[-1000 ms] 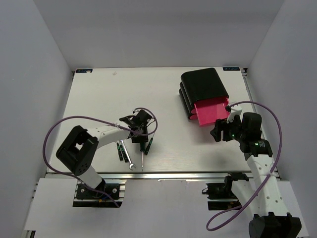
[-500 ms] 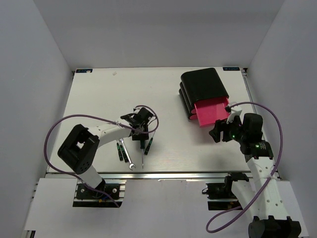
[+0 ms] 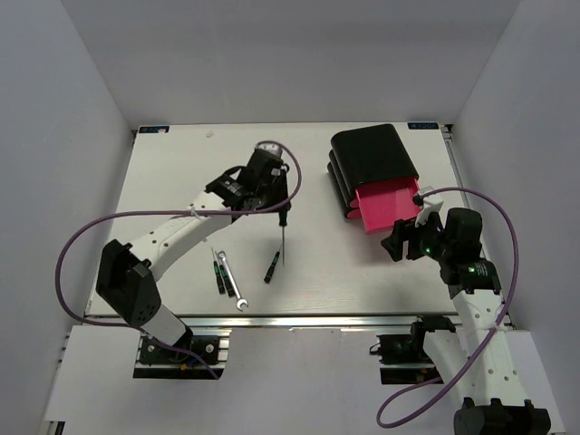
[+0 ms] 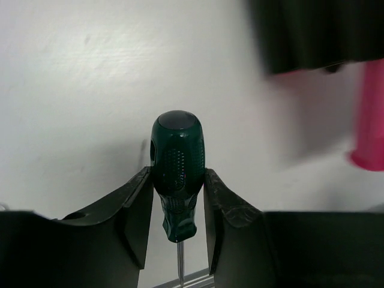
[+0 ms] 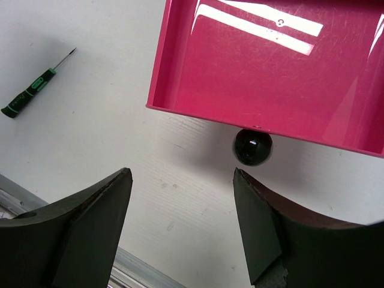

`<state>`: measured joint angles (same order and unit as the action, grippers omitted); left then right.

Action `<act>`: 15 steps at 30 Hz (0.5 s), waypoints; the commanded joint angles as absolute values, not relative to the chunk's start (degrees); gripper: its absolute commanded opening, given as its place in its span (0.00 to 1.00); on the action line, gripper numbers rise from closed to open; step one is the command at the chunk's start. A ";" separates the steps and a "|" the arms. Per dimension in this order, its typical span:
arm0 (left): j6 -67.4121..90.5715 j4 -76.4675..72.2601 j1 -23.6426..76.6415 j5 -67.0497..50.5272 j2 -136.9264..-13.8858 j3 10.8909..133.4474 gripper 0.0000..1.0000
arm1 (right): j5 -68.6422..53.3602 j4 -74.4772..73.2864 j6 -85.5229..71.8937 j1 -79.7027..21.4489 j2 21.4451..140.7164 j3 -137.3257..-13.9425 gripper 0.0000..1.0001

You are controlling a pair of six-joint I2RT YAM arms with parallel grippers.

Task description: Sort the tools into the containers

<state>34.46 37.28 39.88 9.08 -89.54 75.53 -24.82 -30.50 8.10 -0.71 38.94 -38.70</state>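
In the top view, the left gripper (image 3: pixel 272 201) has come up off the cluster of tools where it sat a second ago and swung toward the middle of the table (image 3: pixel 172 172), carrying a screwdriver (image 3: pixel 283 237) with it. The pick is therefore done, and the carry toward the open drawer (image 3: pixel 385 207) looks to be under way, with the tool roughly halfway there. Its long axis runs near to far in this view, the handle at the fingers and the thin shaft pointing back toward the near edge. How steeply it hangs cannot be told from above. Left on the table are a short screwdriver (image 3: pixel 271 268), two other screwdrivers and the wrench (image 3: pixel 234 288), so most of the sorting remains. The right gripper (image 3: pixel 405 240) has not moved and waits just in front of the drawer stack (image 3: pixel 373 154). In the left wrist view, the left gripper (image 4: pixel 177 186) is clamped narrowly on the screwdriver (image 4: pixel 177 150) from both sides. The rounded butt of the dark green handle faces the camera and the shaft runs away below it. The black stack and the pink drawer (image 4: pixel 367 120) show blurred at the upper right. In the right wrist view, the right gripper (image 5: pixel 181 177) stands wide and holds nothing, its fingers short of the knob (image 5: pixel 252 147) of the pink drawer (image 5: pixel 258 72), whose visible floor is bare. The short screwdriver (image 5: pixel 36 87) lies well apart on the left.
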 commanded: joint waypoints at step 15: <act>32.34 19.25 41.39 -27.32 -108.53 113.36 0.00 | -20.31 -28.56 1.51 -0.62 34.54 -45.79 0.35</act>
